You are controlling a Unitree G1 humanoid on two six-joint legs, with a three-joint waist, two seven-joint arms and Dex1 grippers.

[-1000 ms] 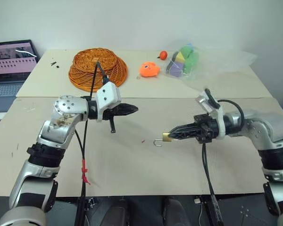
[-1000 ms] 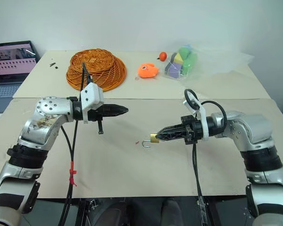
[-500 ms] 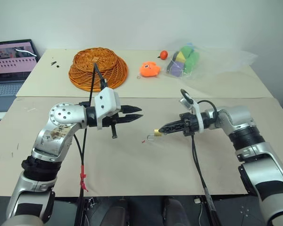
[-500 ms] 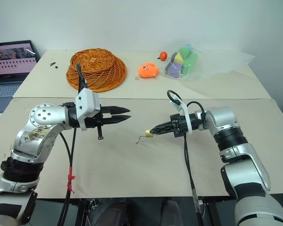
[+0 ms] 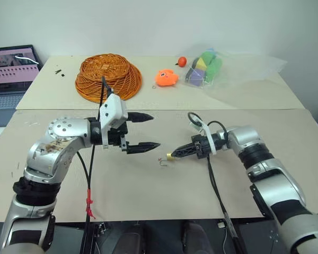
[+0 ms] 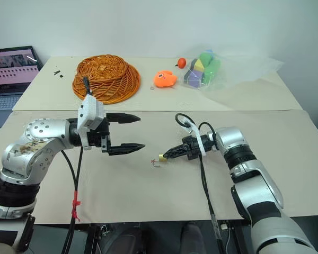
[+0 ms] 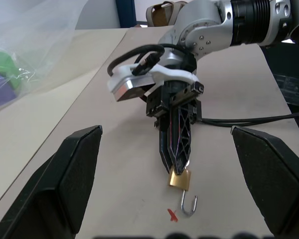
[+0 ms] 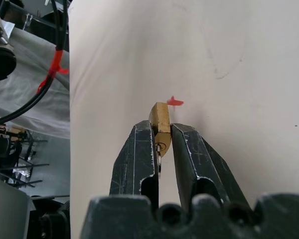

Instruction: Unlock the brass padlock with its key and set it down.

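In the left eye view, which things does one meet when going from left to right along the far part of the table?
Laptop → wicker basket → orange toy → clear bag of coloured blocks.

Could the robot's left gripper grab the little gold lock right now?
Probably yes. The left gripper is open and points toward the brass padlock, with bare table between them. But the right gripper is shut on the padlock, so only the shackle end sticks out to take hold of.
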